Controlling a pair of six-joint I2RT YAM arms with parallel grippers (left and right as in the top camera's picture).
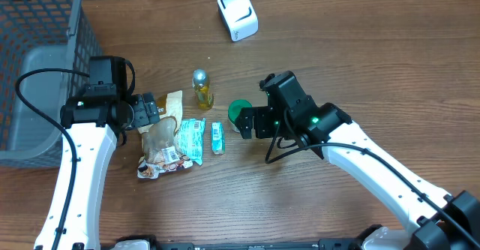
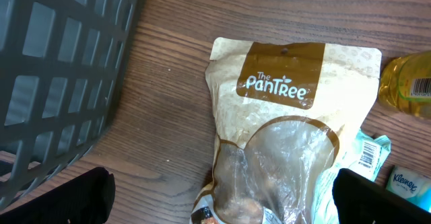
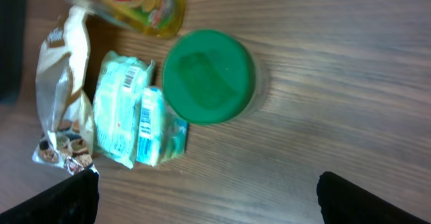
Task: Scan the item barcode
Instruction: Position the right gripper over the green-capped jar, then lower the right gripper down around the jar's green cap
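So both arms are over the pile of stuff, a bit toward 9 o'clock from the middle of the wooden surface point(image 1: 360, 55). The left gripper point(image 1: 149, 112) is wide open with nothing in it, hanging over the top end of the Pantree snack bag point(image 2: 289, 116), which lies flat with its clear window facing up. The right gripper point(image 1: 246, 121) is spread wide too, also empty, moving above the green-lidded tub point(image 3: 209, 76). Between bag and tub there's a teal tissue pack point(image 3: 121, 109) and, close to it on its 3 o'clock side, a small Kleenex pack point(image 1: 217, 137), both with barcodes showing on top. A yellow bottle point(image 1: 201, 89) lies at 12 o'clock from those packs, and the left wrist view catches a barcode on its label. The white scanner point(image 1: 237, 13) is way up at 12 o'clock, well apart from everything. The grey basket point(image 1: 45, 25) fills the 10 o'clock corner.
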